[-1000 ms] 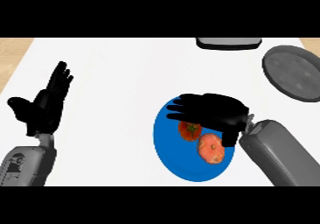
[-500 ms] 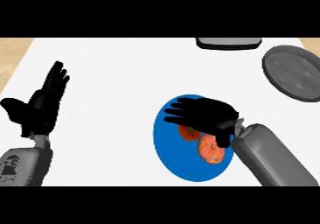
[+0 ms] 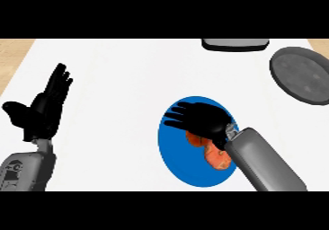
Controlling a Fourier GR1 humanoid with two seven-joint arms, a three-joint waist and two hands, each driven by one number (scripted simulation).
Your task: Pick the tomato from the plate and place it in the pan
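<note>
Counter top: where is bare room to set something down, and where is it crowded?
Bare counter lies between the left hand and the blue plate, and between the plate and the pan. Crowded: the plate, where the right hand hovers over the tomato.

The left hand [image 3: 42, 112] is matte black all over, with long slim fingers and a thicker thumb. Below it sits a short pale grey wrist collar [image 3: 42, 144]. The left forearm [image 3: 24, 173] is a rounded grey casing with darker seams and a small round marking on its side. The right hand [image 3: 203, 119] is the same plain black, broad across its back. The right forearm [image 3: 263, 159] is a smooth, thick grey shell behind a small mottled wrist joint [image 3: 230, 131].
</note>
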